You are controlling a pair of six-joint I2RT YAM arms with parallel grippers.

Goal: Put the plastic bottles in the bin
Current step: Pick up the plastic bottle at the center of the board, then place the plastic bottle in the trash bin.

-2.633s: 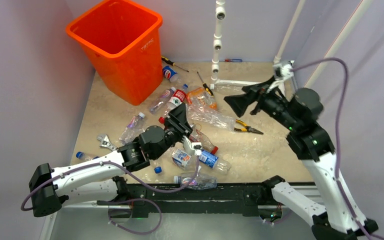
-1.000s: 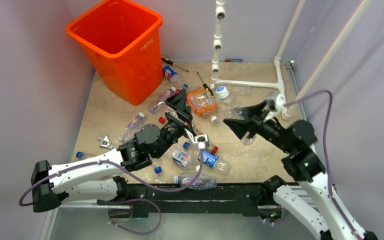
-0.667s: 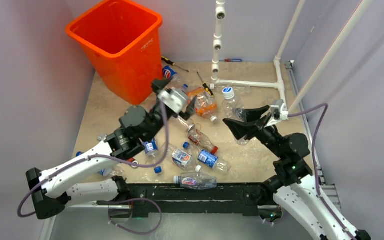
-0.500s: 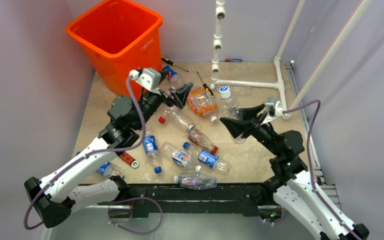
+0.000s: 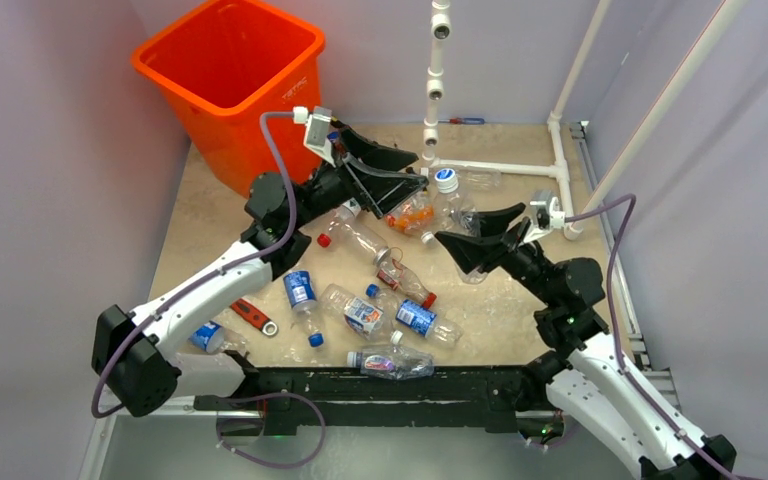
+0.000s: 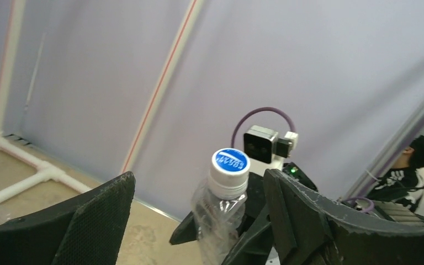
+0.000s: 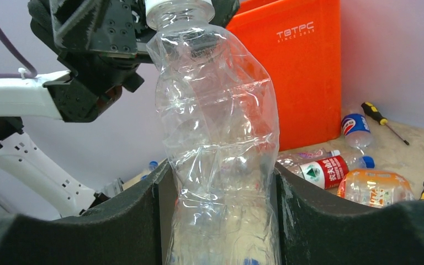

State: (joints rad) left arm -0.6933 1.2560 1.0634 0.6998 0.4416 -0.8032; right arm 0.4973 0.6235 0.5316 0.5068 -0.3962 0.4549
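Note:
My right gripper [image 5: 475, 228] [image 7: 221, 165] is shut on a crumpled clear plastic bottle [image 5: 455, 205] [image 7: 215, 121] and holds it upright above the table's middle. Its white and blue cap [image 6: 229, 164] sits just ahead of the spread fingers of my left gripper [image 5: 422, 171] [image 6: 199, 176], which is open and reaches in from the left; the right-hand finger [image 6: 303, 210] stands close to the neck. The orange bin [image 5: 230, 90] [image 7: 303, 72] stands at the back left. Several more bottles lie on the table, among them a red-capped one [image 5: 355, 237] and an orange-tinted one [image 5: 412, 215].
A white pipe frame [image 5: 435, 90] rises at the back, with screwdrivers [image 5: 345, 127] near its foot. A red-handled wrench [image 5: 253, 316] lies at the front left. A red-labelled bottle [image 7: 323, 168] and a Pepsi bottle [image 7: 355, 126] lie by the bin.
My left arm swung from the table's middle up and right to the cap of the held bottle, its jaws opening wide. My right arm came down and inward, closing on the bottle.

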